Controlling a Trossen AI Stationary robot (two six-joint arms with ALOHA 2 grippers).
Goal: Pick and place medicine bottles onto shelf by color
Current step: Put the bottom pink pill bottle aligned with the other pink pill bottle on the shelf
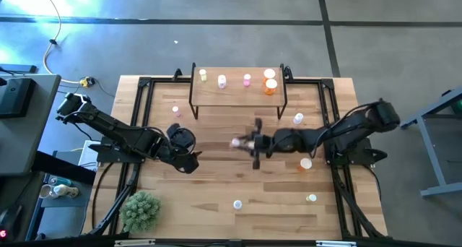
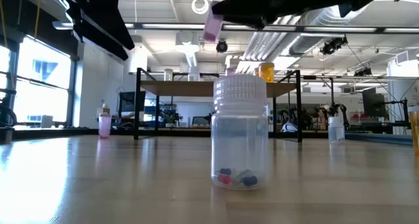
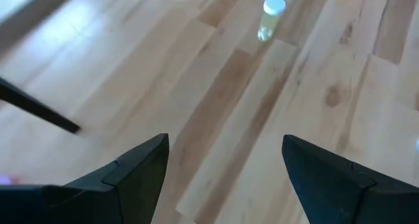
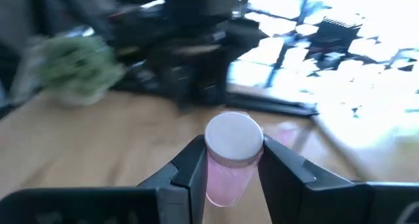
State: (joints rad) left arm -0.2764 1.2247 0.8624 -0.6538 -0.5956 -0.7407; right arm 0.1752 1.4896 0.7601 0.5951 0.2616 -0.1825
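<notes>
My right gripper (image 4: 228, 168) clamped on a pink bottle (image 4: 230, 157), white cap up between my fingers, raised above mid-table in front of the shelf (image 1: 238, 92), left gripper (image 3: 226, 165) spread wide, empty.

Shelf (image 1: 238, 95) at the table's (image 1: 216, 196) far edge, middle; five bottles (image 1: 247, 80) in a row on top. Right gripper (image 1: 242, 142) above the table's centre, in front of the shelf, clamped on a bottle (image 4: 230, 160) off the tabletop. Left gripper (image 1: 189, 160) to its left, fingers (image 3: 131, 175) apart over bare boards. Plant (image 1: 141, 209) at the near left corner. Loose bottles standing around: one (image 1: 175, 112) left of the shelf, one (image 1: 298, 118) right of it, one (image 1: 237, 204) near the front edge.
</notes>
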